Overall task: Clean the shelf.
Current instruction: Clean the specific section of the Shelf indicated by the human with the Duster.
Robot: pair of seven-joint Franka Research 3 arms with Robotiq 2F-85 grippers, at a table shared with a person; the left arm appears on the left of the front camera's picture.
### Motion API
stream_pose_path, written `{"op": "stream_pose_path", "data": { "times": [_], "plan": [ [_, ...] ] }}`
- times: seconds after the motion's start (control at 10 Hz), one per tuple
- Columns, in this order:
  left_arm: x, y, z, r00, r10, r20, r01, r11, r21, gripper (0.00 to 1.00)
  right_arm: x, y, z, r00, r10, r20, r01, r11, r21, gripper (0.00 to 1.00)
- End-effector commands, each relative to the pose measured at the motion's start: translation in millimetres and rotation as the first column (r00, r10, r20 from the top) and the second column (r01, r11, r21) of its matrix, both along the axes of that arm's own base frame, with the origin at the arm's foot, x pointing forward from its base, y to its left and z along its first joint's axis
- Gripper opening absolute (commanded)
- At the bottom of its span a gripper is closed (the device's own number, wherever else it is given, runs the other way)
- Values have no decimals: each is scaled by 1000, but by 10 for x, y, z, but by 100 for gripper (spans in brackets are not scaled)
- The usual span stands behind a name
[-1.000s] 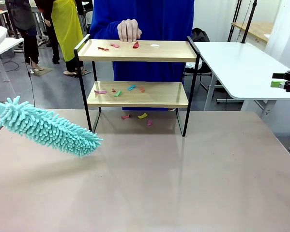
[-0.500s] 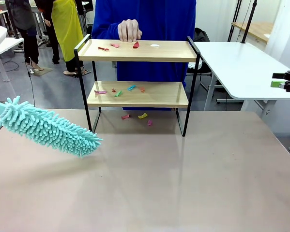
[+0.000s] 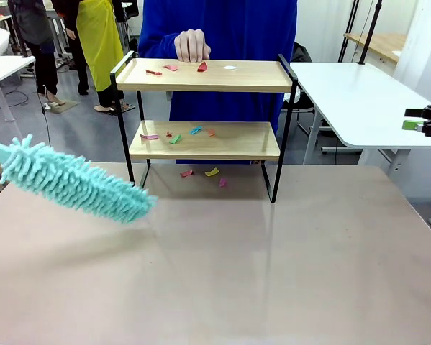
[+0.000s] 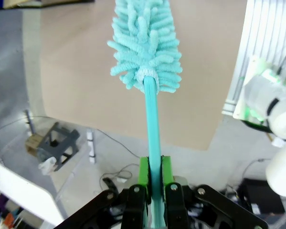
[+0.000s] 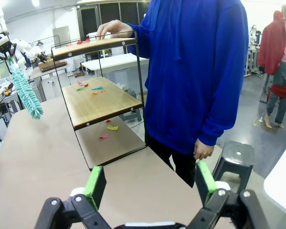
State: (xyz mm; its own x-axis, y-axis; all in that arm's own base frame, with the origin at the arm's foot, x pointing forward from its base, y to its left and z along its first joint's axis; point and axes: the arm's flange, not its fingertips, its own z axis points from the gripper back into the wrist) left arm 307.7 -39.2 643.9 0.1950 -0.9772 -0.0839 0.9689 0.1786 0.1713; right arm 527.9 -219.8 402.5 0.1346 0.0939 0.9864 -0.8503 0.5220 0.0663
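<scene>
The shelf (image 3: 208,75) stands at the far middle of the table, with small coloured paper scraps (image 3: 175,135) on both wooden boards and on the table under it. A person's hand (image 3: 192,44) rests on the back edge of the top board. My left gripper (image 4: 153,183) is shut on the handle of a teal fluffy duster (image 4: 145,43). The duster (image 3: 78,188) hangs tilted over the table's left side, its tip in front of the shelf's front left leg. My right gripper (image 5: 151,183) is open and empty, off the table's right edge (image 3: 411,119), facing the shelf (image 5: 102,100).
A person in a blue hoodie (image 5: 195,71) stands right behind the shelf. A white table (image 3: 359,100) stands at the back right, and a black stool (image 5: 236,160) beside the person. The brown tabletop (image 3: 237,273) in front of the shelf is bare.
The duster has lifted slightly and shifted a little right toward the shelf's left leg. The person's hand and the right gripper have stayed put.
</scene>
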Motion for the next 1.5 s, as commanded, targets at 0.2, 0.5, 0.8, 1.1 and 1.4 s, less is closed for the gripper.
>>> {"op": "stream_pose_path", "data": {
  "times": [0.2,0.5,0.8,1.1,1.4],
  "plan": [
    [-151,-452,610,996,89,-16,-89,931,-353,13,2,20,22,1000,4,4,-4,1000,-1,100],
    [-268,-1058,1101,944,291,-153,-322,726,-607,13,2,20,22,1000,4,4,-4,1000,-1,100],
    [-397,-1714,1459,761,626,-174,-554,486,-676,13,2,20,22,1000,4,4,-4,1000,-1,100],
    [-299,-2168,1536,779,593,-203,-566,525,-636,13,2,20,22,1000,4,4,-4,1000,-1,100],
    [-434,-1992,1504,759,616,-211,-563,458,-688,13,2,20,22,1000,4,4,-4,1000,-1,100]
  ]
}}
